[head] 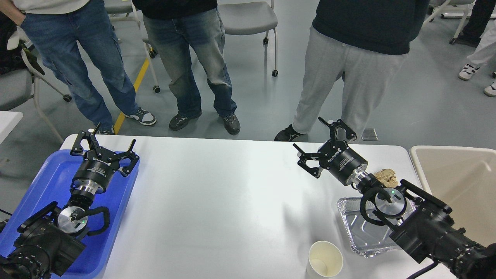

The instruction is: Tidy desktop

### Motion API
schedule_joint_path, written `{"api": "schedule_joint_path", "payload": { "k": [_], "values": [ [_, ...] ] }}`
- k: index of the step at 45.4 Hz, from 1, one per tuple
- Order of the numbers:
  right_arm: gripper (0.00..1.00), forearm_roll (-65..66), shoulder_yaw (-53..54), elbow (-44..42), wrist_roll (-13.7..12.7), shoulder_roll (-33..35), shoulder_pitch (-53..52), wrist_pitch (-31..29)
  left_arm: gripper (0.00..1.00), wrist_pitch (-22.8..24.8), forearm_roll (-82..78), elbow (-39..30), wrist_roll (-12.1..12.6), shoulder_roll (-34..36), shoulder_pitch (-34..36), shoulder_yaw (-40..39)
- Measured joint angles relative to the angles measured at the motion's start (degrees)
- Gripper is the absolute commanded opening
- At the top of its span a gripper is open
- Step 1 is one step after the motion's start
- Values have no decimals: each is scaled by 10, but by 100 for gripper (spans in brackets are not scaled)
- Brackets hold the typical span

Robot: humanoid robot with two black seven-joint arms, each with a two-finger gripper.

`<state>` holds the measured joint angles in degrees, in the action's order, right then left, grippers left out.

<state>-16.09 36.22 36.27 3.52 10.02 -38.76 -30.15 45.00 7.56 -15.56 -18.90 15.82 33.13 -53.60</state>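
Observation:
The white desktop [217, 201] fills the middle of the head view. On its right part lie a foil tray [356, 232], a crumpled brown paper ball [386, 177] and, near the front edge, an upright paper cup [325, 259]. My right gripper [318, 142] hovers open over the far right of the desktop, left of the paper ball, with nothing between its fingers. My left gripper [104, 145] stands open above the blue tray [116, 201] at the left, also holding nothing.
A beige bin [453, 182] stands at the right edge of the desktop. Three people stand just beyond the far edge, with chairs behind them. My right arm covers part of the foil tray.

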Motion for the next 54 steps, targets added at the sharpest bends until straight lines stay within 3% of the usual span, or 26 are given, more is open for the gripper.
{"api": "schedule_joint_path", "payload": {
  "k": [28,38,54],
  "values": [
    [100,21,1,22,0,18,-4,-1,100,0,0,0,0,0,0,1],
    [100,50,-1,104,0,96,-4,9,100,0,0,0,0,0,0,1],
    [100,116,-7,279,-5,281,-9,31,100,0,0,0,0,0,0,1]
  ]
}}
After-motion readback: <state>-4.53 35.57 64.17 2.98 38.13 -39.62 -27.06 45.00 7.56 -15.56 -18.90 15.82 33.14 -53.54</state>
